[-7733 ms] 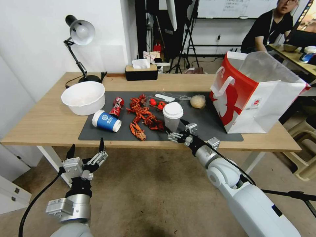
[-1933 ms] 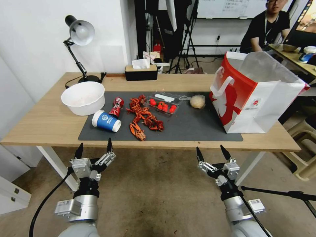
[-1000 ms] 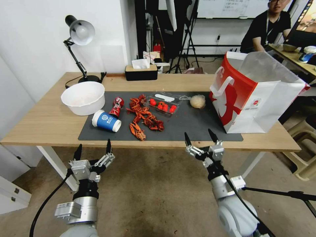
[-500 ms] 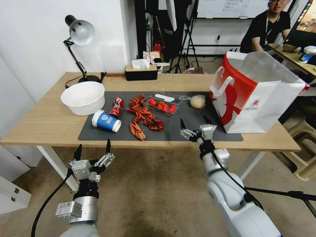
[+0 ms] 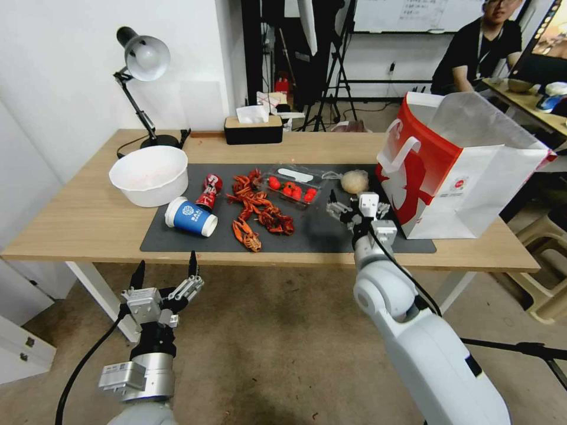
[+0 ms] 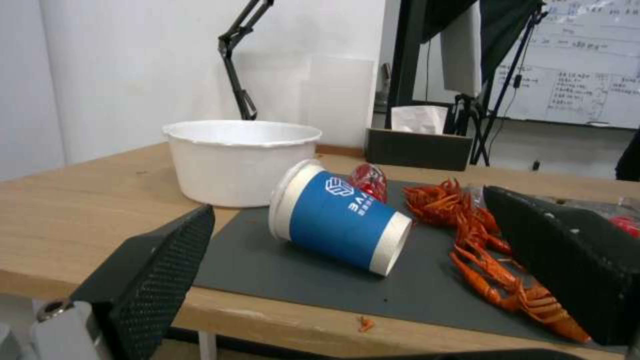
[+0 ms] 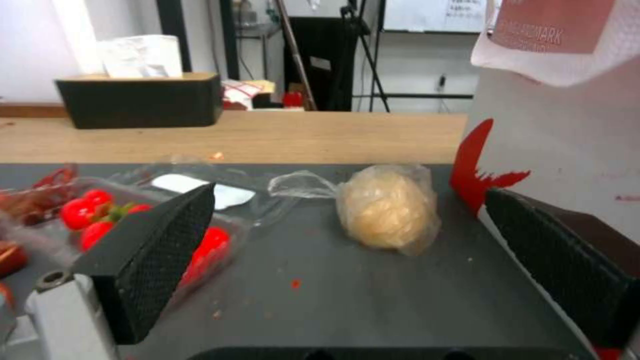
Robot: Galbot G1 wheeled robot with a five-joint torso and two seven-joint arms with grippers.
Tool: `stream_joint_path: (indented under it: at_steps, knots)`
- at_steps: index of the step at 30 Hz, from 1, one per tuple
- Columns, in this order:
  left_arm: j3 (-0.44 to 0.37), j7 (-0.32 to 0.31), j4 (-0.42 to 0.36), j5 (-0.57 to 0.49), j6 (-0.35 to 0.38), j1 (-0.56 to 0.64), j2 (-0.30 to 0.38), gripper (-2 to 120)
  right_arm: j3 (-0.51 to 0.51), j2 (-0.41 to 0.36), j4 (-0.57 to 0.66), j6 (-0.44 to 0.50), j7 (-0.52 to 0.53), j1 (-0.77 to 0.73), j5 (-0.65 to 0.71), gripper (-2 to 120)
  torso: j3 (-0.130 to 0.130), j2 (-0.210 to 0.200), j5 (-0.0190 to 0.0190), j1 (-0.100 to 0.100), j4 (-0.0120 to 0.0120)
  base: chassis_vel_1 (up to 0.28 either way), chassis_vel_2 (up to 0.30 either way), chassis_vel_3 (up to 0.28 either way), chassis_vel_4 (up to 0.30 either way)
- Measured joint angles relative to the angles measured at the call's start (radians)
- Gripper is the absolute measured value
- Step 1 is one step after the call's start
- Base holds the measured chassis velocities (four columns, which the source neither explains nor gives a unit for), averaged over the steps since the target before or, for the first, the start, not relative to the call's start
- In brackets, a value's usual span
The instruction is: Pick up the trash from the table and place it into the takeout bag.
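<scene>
Head camera looks down at table [image 5: 88, 218]; wrist cameras face it low.

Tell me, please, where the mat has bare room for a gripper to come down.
Free: the dark mat between the crayfish shells and takeout bag, near the right gripper. Crowded: around the blue cup, red can and tomato tray.
</scene>
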Motion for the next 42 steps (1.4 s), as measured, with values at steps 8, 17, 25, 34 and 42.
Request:
stream_joint_path:
  at_steps: [8,17,25,34,42]
  knots:
    - [-0.003,-0.007,-0.011,0.001,-0.006,0.005,-0.002,100,-0.028,-0.021,-0.068,-0.148,0.108,0.153,0.119,100,0.0,0.0,-0.0001,0.0,0.0,0.0,0.0,0.0,0.0]
    - [0.0,-0.007,-0.016,0.009,-0.007,0.01,-0.01,100,-0.054,-0.021,-0.151,-0.2,0.14,0.257,0.173,100,0.0,0.0,0.0,0.0,0.0,0.0,0.0,0.0,0.0]
    - [-0.006,-0.007,-0.023,0.008,-0.011,0.02,-0.008,100,-0.062,-0.012,-0.183,-0.229,0.17,0.294,0.204,100,0.0,0.0,-0.0002,0.0,0.0,0.0,0.0,0.0,0.0]
    - [0.002,-0.008,-0.025,0.009,-0.012,0.021,-0.01,100,-0.062,0.002,-0.243,-0.253,0.202,0.346,0.257,100,0.0,0.0,-0.0001,0.0,0.0,0.0,0.0,0.0,0.0]
    - [0.002,-0.012,-0.025,0.004,-0.009,0.019,-0.005,100,-0.058,0.019,-0.305,-0.272,0.21,0.385,0.298,100,0.0,0.0,-0.0001,0.0,0.0,0.0,0.0,0.0,0.0]
